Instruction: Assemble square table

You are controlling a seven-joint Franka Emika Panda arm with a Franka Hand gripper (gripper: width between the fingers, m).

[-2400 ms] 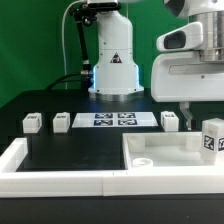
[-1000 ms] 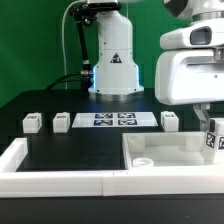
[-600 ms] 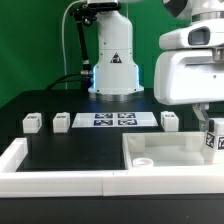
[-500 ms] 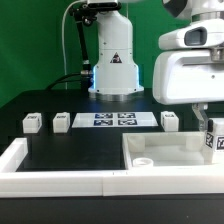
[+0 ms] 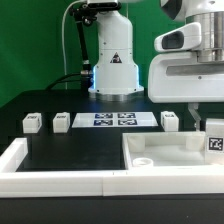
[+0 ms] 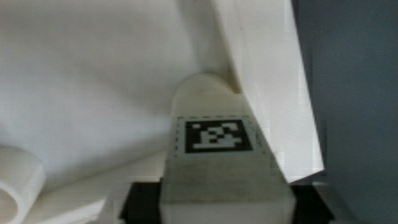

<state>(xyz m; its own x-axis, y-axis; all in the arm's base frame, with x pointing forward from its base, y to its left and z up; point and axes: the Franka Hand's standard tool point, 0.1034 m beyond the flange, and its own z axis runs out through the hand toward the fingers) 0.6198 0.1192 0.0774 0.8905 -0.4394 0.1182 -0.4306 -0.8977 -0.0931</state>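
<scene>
The square table slab (image 5: pixel 175 150) is large and white and lies at the exterior view's right, with a round corner socket (image 5: pixel 143 160) showing. My gripper (image 5: pixel 208 128) hangs over the slab's right edge, shut on a white tagged leg block (image 5: pixel 213 141). In the wrist view the leg (image 6: pixel 215 140) runs between my black fingers (image 6: pixel 150 200), above the white slab (image 6: pixel 89 80), with a socket rim (image 6: pixel 15 188) off to the side. Three more leg blocks sit on the black table: one (image 5: pixel 32 123), a second (image 5: pixel 62 121) and a third (image 5: pixel 169 120).
The marker board (image 5: pixel 115 119) lies flat between the loose legs. The long white U-shaped border wall (image 5: pixel 60 181) runs along the front and left. The robot base (image 5: pixel 115 60) stands behind, with a green backdrop at the left.
The hand has shifted slightly toward the exterior view's left. The held leg has turned so that its tag faces the camera, and it sits at the same height over the slab's edge.
</scene>
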